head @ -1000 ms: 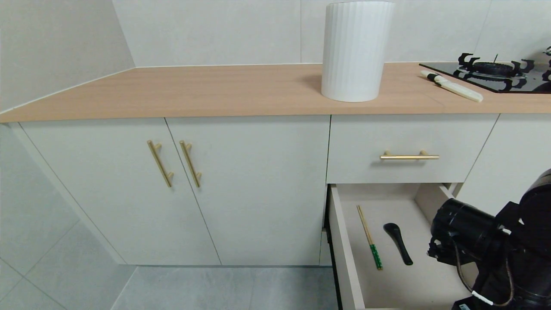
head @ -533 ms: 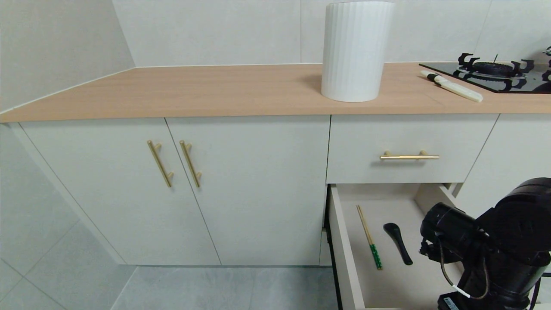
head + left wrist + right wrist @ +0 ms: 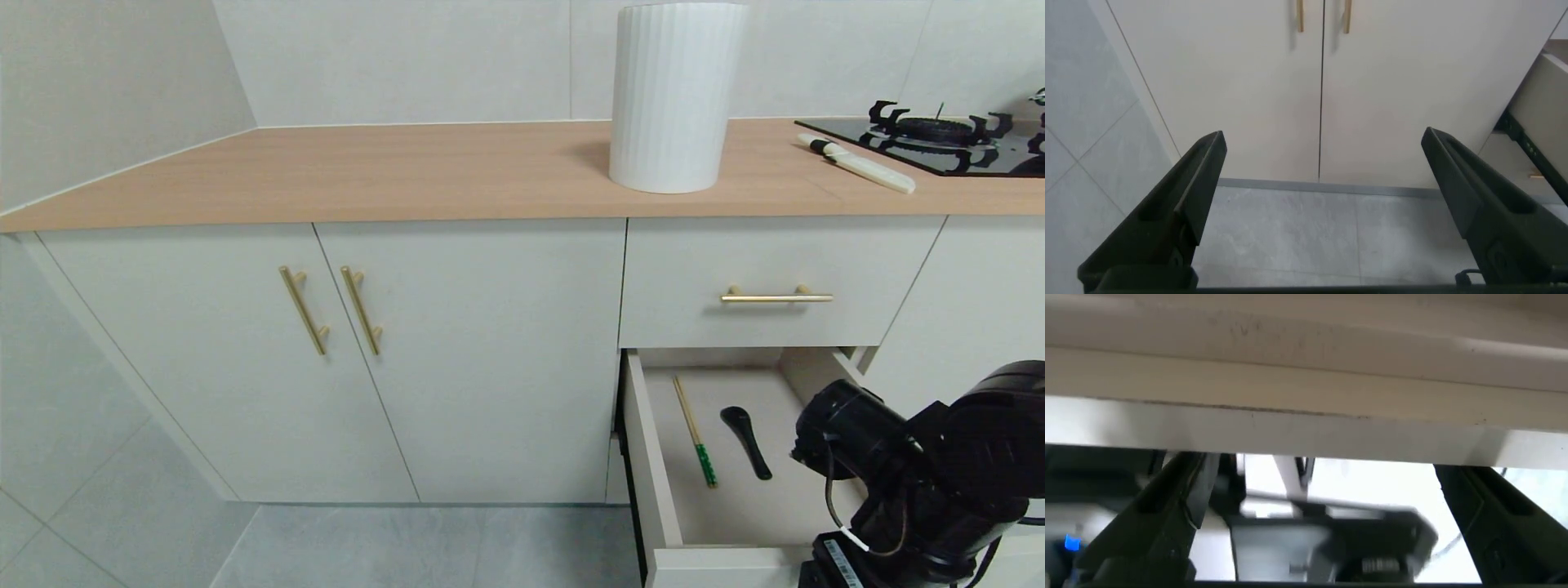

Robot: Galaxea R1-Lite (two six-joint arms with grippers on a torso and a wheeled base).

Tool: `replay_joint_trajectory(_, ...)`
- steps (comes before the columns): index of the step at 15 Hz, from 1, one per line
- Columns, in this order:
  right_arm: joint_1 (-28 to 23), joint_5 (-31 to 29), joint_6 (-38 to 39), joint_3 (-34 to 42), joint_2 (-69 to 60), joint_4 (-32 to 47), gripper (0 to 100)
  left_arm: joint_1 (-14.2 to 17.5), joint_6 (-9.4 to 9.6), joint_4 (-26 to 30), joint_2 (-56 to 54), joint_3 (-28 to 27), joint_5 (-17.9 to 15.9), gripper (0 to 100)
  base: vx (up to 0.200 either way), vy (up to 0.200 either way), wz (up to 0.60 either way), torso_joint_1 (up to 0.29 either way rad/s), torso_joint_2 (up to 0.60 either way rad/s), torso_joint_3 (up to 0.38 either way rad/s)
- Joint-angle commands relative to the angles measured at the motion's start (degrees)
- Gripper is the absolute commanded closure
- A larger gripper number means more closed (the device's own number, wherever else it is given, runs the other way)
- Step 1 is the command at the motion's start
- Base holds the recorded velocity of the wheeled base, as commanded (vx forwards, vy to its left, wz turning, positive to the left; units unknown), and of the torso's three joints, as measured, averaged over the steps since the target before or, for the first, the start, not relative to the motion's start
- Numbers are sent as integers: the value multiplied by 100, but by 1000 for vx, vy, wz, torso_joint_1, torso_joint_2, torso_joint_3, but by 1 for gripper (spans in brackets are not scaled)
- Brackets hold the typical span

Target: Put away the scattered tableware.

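A lower drawer point(image 3: 651, 457) stands partly open under the counter. Inside lie a pair of wooden chopsticks with green ends point(image 3: 695, 431) and a black spoon point(image 3: 744, 439). A white knife with a black band point(image 3: 857, 162) rests on the counter beside the stove. My right arm point(image 3: 922, 474) hangs at the drawer's front right corner. My right gripper point(image 3: 1331, 498) is open, its fingers spread just before the pale drawer front point(image 3: 1306, 408). My left gripper point(image 3: 1323, 163) is open and holds nothing, low before the cabinet doors point(image 3: 1323, 82).
A tall white ribbed container point(image 3: 673, 98) stands on the wooden counter point(image 3: 408, 171). The black stove point(image 3: 939, 139) is at the far right. A shut upper drawer with a gold handle point(image 3: 775, 298) sits above the open one. Grey tiled floor point(image 3: 408, 547) lies below.
The lower drawer has slid partway in, carrying the chopsticks and spoon back, and its front edge now shows. My right arm has dropped lower, towards the drawer front.
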Motion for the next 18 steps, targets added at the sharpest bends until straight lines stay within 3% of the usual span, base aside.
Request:
replay_joint_trajectory(1, -41, -61, 1, 125, -74, -170, 0, 2, -2, -1, 2, 0, 2, 0, 0, 0, 0, 0, 0, 0)
replay_joint_trajectory(8, -357, -343, -34, 687, -136, -2192, 0, 2, -2, -1, 2, 0, 2, 0, 0, 0, 0, 0, 0, 0)
replay_joint_trajectory(18, -832, -369, -324, 643, 699, -4231, 0, 2, -2, -1, 2, 0, 2, 0, 0, 0, 0, 0, 0, 0)
